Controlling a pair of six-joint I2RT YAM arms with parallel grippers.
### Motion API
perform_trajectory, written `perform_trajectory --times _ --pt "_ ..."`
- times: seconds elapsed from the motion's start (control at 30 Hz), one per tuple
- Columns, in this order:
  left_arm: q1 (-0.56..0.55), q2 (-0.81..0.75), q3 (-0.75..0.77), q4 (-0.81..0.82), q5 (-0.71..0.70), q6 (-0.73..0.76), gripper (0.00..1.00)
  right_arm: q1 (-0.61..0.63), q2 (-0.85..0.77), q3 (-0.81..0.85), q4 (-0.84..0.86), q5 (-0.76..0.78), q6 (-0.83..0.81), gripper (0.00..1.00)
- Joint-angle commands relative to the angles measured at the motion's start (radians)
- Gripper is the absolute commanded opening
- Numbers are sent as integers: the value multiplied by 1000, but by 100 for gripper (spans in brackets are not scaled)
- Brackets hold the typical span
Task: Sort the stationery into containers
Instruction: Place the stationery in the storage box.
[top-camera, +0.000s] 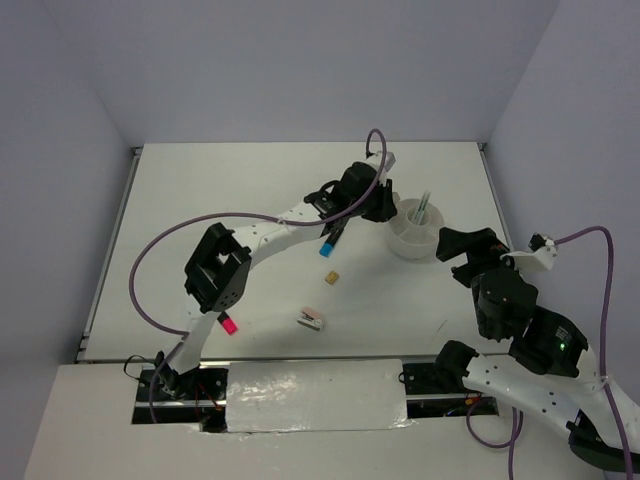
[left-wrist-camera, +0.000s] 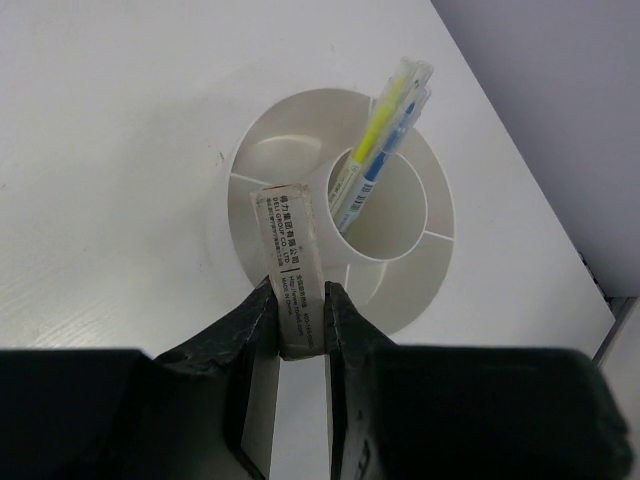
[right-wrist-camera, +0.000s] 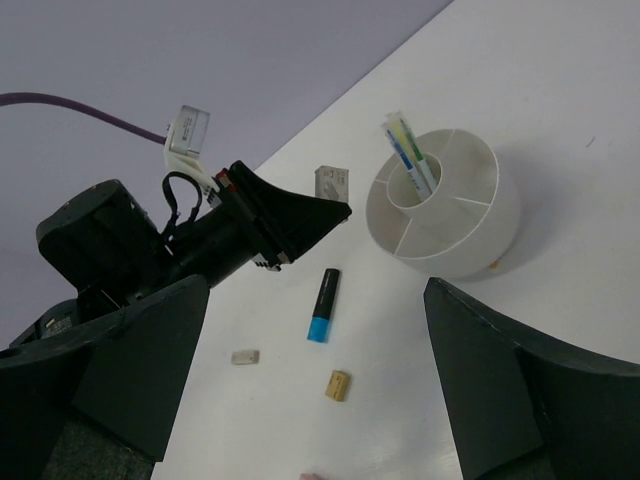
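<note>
There's the small white rectangular eraser with a printed label (left-wrist-camera: 290, 235), pinched at its near end between the jaws of the left gripper (left-wrist-camera: 297, 312), dead centre of the left wrist view. It's up off the table, right at the edge of the round white plastic tub with inner dividers (left-wrist-camera: 285, 125). From the right wrist camera the eraser sits just left of the tub's rim, so whether it is over a compartment, I can't tell. In the tub's round middle compartment, two thin clear pens (left-wrist-camera: 385, 135), one yellow inside and one blue, lean toward the upper right.

In the top view the tub sits right of centre on the white table (top-camera: 200, 190). Just left of it, by the left arm, lies the blue-ended black marker (top-camera: 328, 246). Below that is a small tan block (top-camera: 333, 276), and a pink-and-white stapler (top-camera: 311, 318) lies lower, toward bottom centre. The pink-ended highlighter (top-camera: 229, 325) shows at lower left, tucked against the left arm. The right gripper (top-camera: 450, 258) hangs just right of the tub, its jaws spread wide.
</note>
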Motion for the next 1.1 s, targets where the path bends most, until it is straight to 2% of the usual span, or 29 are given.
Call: perform_trajectory --times 0.0,0.3,0.53,1.07 --pt "-3 37 70 3 4 -34 10 -4 -10 3 -12 35 -18 96" --pt "-3 63 64 18 4 -115 14 -2 -21 8 -19 46 -26 96" --pt "-7 66 39 50 79 -178 23 -5 -27 6 -22 41 -31 96" --pt "-7 92 62 41 85 -186 41 -4 -37 -1 -12 34 -37 97"
